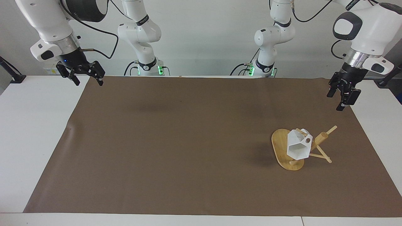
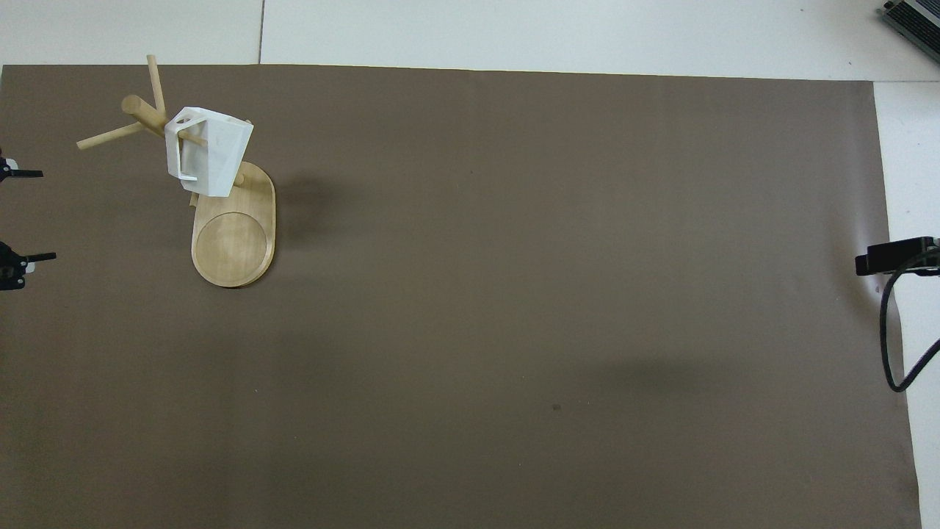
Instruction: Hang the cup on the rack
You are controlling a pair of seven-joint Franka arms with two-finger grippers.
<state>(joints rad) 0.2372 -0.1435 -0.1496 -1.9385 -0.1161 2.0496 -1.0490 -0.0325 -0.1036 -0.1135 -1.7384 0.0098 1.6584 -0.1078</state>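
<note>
from above, only the two finger tips of the left tool [image 2: 15,217] are showing at the picture's edge, and the right tool [image 2: 892,256] is cut off too. the cup [image 1: 298,147] is hanging by its handle on a peg of the rack [image 1: 284,150], toward the left arm's end of the worktop [image 1: 12,131]. the left tool [image 1: 342,97] is hovering over the brown mat's [image 1: 176,141] edge, well apart from the cup, fingers spread and gripping nothing. the right tool [image 1: 84,77] is waiting at its own end, fingers spread too.
</note>
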